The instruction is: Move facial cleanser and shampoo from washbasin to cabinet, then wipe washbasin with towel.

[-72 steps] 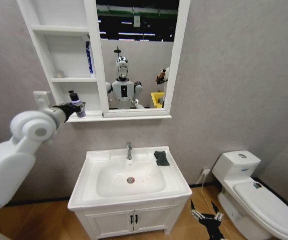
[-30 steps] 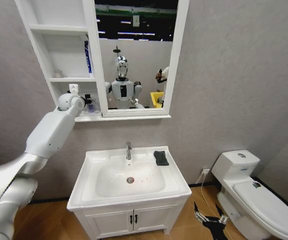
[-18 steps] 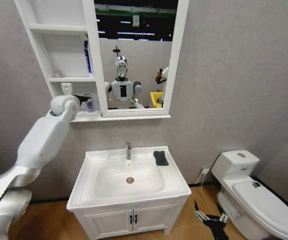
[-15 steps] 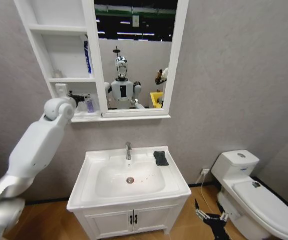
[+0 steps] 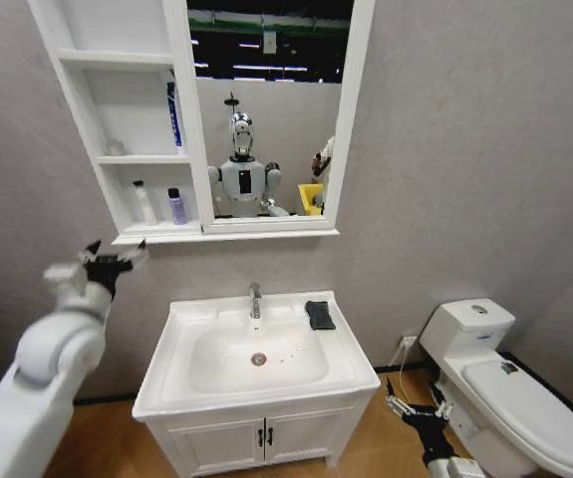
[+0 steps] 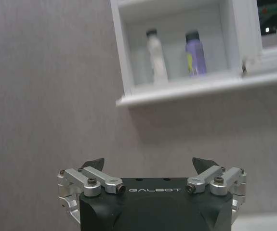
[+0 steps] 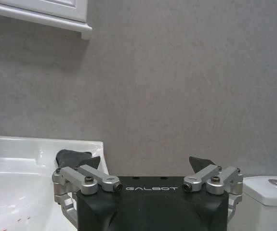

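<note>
**Both bottles on cabinet shelf, left gripper clear and empty**

Left gripper [image 5: 113, 261] is out left of the cabinet [image 5: 117, 119], below its bottom shelf and well apart from it, over the floor left of the washbasin [image 5: 256, 351]. Fingers spread wide, nothing between them; left wrist view confirms the gap.

White bottle [image 5: 143, 203] and purple bottle [image 5: 177, 206] both stand upright on the bottom shelf, side by side, not touching, purple one nearer the mirror [image 5: 266, 110]. Blue tube [image 5: 174, 113] stands on the middle shelf against the mirror frame.

Towel [image 5: 320, 314] lies on the washbasin's back right corner, right of the tap [image 5: 255, 298].

Right gripper [image 5: 418, 406] hangs low, between the vanity [image 5: 256, 438] and the toilet [image 5: 505, 388]. Fingers apart, empty.
</note>
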Tool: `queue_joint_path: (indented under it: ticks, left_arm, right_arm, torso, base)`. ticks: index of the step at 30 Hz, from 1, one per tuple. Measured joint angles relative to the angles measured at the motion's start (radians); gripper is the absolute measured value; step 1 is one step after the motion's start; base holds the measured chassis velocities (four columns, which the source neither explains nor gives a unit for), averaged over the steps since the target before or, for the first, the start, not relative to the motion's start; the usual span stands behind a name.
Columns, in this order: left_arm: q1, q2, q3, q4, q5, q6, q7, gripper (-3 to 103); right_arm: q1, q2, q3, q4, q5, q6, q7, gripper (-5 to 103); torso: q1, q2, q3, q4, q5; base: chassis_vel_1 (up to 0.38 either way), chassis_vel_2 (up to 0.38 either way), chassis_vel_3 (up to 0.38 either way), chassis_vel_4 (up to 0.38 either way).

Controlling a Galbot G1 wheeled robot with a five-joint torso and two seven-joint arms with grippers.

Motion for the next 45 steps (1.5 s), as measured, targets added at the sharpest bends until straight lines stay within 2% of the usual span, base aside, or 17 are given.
queue_joint_path:
  ticks: [2,3,6,7,9,14,17,23,45]
  left_arm:
    - [0.164,-0.164,-0.02,0.003,0.108,-0.099,0.095,100]
    - [0.164,-0.164,-0.02,0.003,0.108,-0.099,0.095,100]
    - [0.253,-0.29,-0.018,0.013,0.162,-0.193,0.142,100]
    - [0.253,-0.29,-0.018,0.013,0.162,-0.193,0.142,100]
    - [0.28,-0.334,-0.011,0.021,0.168,-0.225,0.144,100]
    - [0.286,-0.35,-0.014,0.031,0.182,-0.258,0.133,100]
    - [0.281,-0.349,-0.035,0.022,0.165,-0.235,0.124,100]
    - [0.27,-0.344,-0.042,0.026,0.156,-0.224,0.126,100]
    - [0.239,-0.333,-0.02,0.04,0.168,-0.218,0.128,100]
  right_arm:
    - [0.002,-0.005,-0.009,0.016,0.003,-0.024,-0.002,100]
    - [0.002,-0.005,-0.009,0.016,0.003,-0.024,-0.002,100]
    - [0.012,-0.008,-0.022,0.033,0.004,-0.059,-0.013,100]
    - [0.012,-0.008,-0.022,0.033,0.004,-0.059,-0.013,100]
    - [0.023,-0.012,-0.028,0.042,0.003,-0.076,-0.017,100]
    - [0.037,-0.024,-0.032,0.051,0.001,-0.092,-0.02,100]
    - [0.042,-0.028,-0.036,0.055,0.0,-0.104,-0.035,100]
    - [0.065,-0.038,-0.046,0.041,-0.012,-0.121,-0.054,100]
    - [0.078,-0.033,-0.046,0.023,-0.023,-0.134,-0.055,100]
  torso:
    - [0.0,0.0,0.0,0.0,0.0013]
    - [0.0,0.0,0.0,0.0,0.0013]
    - [0.0,0.0,0.0,-0.0009,0.0016]
    - [0.0,0.0,0.0,-0.0009,0.0016]
    - [0.0,0.0,0.0,-0.0011,0.0017]
    - [0.0,0.0,0.0,-0.001,0.0013]
    - [0.0,0.0,0.0,-0.001,0.0013]
    - [0.0,0.0,0.0,-0.0009,0.0011]
    - [0.001,0.0,0.0,-0.0008,0.0012]
  base:
    - [0.0,0.0,0.0,0.0]
    - [0.0,0.0,0.0,0.0]
    - [0.0,0.0,0.0,0.0]
    - [0.0,0.0,0.0,0.0]
    - [0.0,0.0,0.0,0.0]
    - [0.0,0.0,0.0,0.0]
    - [0.0,0.0,0.0,0.0]
    - [0.0,0.0,0.0,0.0]
    - [-0.03,0.031,0.038,-0.034]
